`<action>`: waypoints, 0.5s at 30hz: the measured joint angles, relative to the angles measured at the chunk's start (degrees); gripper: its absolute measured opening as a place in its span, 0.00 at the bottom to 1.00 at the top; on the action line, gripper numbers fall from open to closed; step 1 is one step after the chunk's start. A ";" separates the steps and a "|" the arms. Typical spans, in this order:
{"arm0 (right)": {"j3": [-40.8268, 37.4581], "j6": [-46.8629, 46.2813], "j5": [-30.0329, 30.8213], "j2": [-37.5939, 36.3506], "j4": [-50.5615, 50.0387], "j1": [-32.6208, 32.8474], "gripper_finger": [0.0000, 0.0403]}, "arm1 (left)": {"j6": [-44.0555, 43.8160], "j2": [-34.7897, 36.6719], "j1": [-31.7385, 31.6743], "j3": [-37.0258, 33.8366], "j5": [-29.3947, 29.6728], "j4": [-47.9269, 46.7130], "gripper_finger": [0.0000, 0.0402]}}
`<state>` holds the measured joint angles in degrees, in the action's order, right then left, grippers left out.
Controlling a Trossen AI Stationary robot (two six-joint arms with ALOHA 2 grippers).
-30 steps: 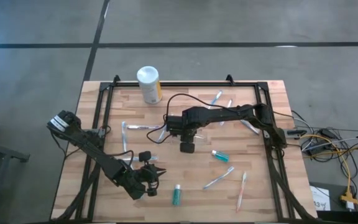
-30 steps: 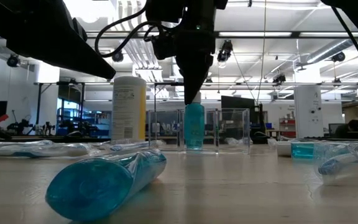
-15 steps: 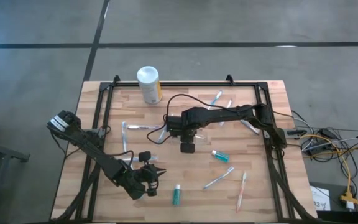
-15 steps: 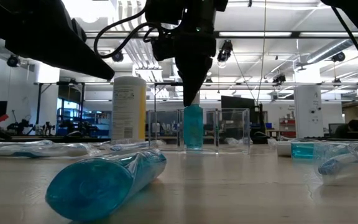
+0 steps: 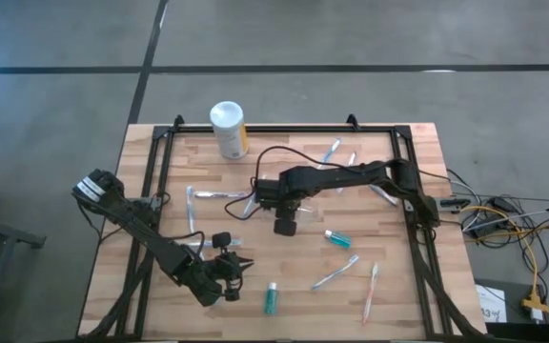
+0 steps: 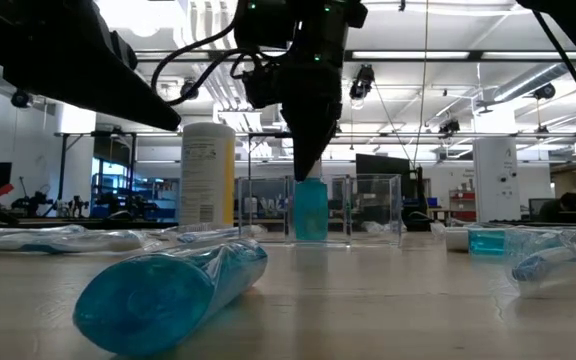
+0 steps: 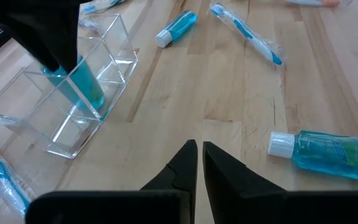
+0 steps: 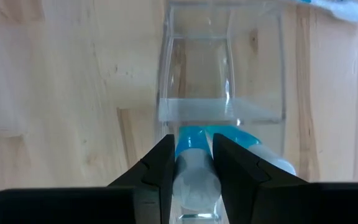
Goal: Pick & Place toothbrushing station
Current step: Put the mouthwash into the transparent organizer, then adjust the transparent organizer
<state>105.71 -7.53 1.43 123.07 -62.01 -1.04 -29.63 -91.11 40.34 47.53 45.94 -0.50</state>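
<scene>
A clear plastic holder (image 7: 107, 59) with several compartments stands mid-table (image 6: 368, 210). My right gripper (image 5: 285, 226) hangs above it, pointing down, shut on a teal tube (image 6: 310, 210) that stands upright inside one compartment (image 7: 82, 84). My left gripper (image 7: 199, 155) is shut on nothing near the table's front left (image 5: 232, 272). A second teal tube (image 5: 271, 299) lies on its side just beyond it (image 7: 328, 152). A third tube (image 5: 337, 238) lies right of the holder. Wrapped toothbrushes (image 5: 335, 273) lie scattered flat on the wood. My right gripper pinches the tube's white cap end (image 8: 194, 180) between its two fingers (image 8: 160, 168), coming from above and pointing down. The tube hangs upright below the fingers, its teal body (image 8: 194, 140) inside the holder's compartment. Whether its lower end rests on the holder's floor I cannot tell.
A tall white canister (image 5: 229, 130) with a yellow label stands at the far edge. More toothbrushes lie at the left (image 5: 191, 208), far right (image 5: 332, 151) and near right (image 5: 371, 291). A black frame (image 5: 155, 171) borders the table. Cables (image 5: 503, 219) trail off the right side.
My right gripper has sunk a little, straight down, still shut on the tube. The tube has gone deeper into the holder's compartment and stays upright. The holder has not moved.
</scene>
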 joint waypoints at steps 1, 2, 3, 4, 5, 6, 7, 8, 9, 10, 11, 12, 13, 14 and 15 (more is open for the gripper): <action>-0.38 0.00 0.02 -0.11 0.01 0.00 0.23 | 0.01 0.00 0.00 0.00 0.01 0.02 0.08; -0.78 0.07 0.02 -0.19 0.09 0.00 0.23 | 0.01 0.00 0.00 0.00 0.01 0.00 0.08; -0.98 0.18 0.02 -0.22 0.07 0.00 0.23 | 0.02 0.00 0.00 0.00 0.01 -0.03 0.08; -1.07 0.37 0.02 -0.22 0.09 0.00 0.23 | 0.17 0.00 0.00 0.00 0.01 0.01 0.08; -1.07 0.76 0.02 -0.22 0.18 0.00 0.23 | 0.33 0.00 0.00 0.00 0.01 0.03 0.08; -1.04 1.23 0.02 -0.22 0.30 0.00 0.24 | 0.49 0.00 0.00 0.00 0.01 0.03 0.08; -0.90 1.52 0.02 -0.22 0.29 0.00 0.25 | 0.51 0.00 0.00 0.00 0.01 0.01 0.08; -0.71 1.55 0.02 -0.17 0.28 0.00 0.26 | 0.53 0.00 0.00 0.00 0.01 0.01 0.08; -0.50 1.57 0.03 -0.07 0.34 0.00 0.27 | 0.53 0.00 0.00 0.00 0.01 0.02 0.08; -0.32 1.70 0.02 0.05 0.59 0.00 0.29 | 0.53 0.00 0.00 0.00 0.01 0.03 0.08; -0.27 1.72 0.02 0.20 1.06 0.00 0.31 | 0.53 0.00 0.00 0.00 0.01 0.03 0.08; -0.24 1.72 0.10 0.21 1.19 0.00 0.32 | 0.53 0.00 0.00 0.00 0.01 0.02 0.08; -0.23 1.71 0.06 0.21 1.36 -0.02 0.34 | 0.53 0.00 0.00 0.00 0.01 0.03 0.08; -0.16 1.69 0.04 0.21 1.52 -0.07 0.36 | 0.53 0.00 0.00 0.00 0.03 0.03 0.08; -0.16 1.64 0.05 0.21 1.57 -0.07 0.37 | 0.53 0.00 0.00 0.00 0.01 0.05 0.08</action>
<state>105.56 -5.89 1.49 123.28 -60.44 -1.10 -29.10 -91.11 40.34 47.53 45.95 -0.45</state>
